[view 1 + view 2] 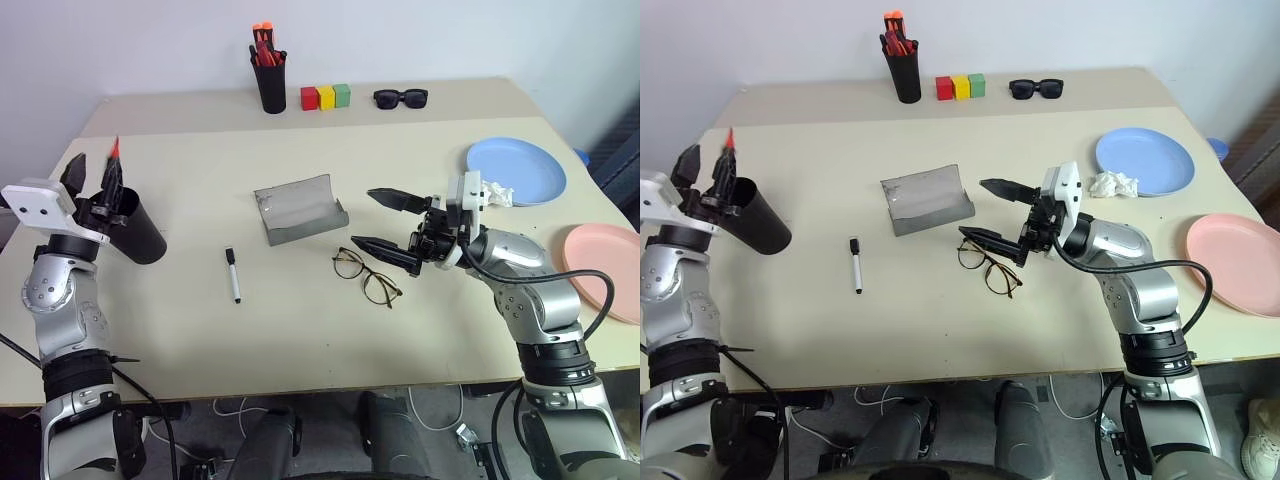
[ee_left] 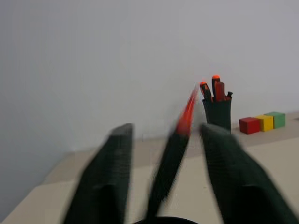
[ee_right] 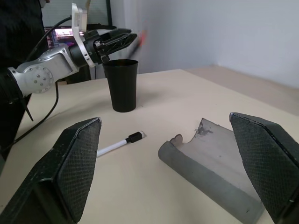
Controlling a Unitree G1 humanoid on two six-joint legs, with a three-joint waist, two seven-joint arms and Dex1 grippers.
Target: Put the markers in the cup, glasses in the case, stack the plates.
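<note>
Black cup (image 1: 140, 232), grey case (image 1: 298, 208), light-blue plate (image 1: 516, 170), pink plate (image 1: 606, 270)

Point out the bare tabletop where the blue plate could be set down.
Bare: the near strip below the white marker and glasses, and the stretch between the case and blue plate. Crowded: around the right gripper, and the cup.

We see the cup (image 1: 140, 232) at the table's (image 1: 300, 340) left edge, a marker (image 1: 232, 274) right of it, the case (image 1: 299, 208) centre, glasses (image 1: 364, 276) before it, plates (image 1: 516, 169) far right.
</note>
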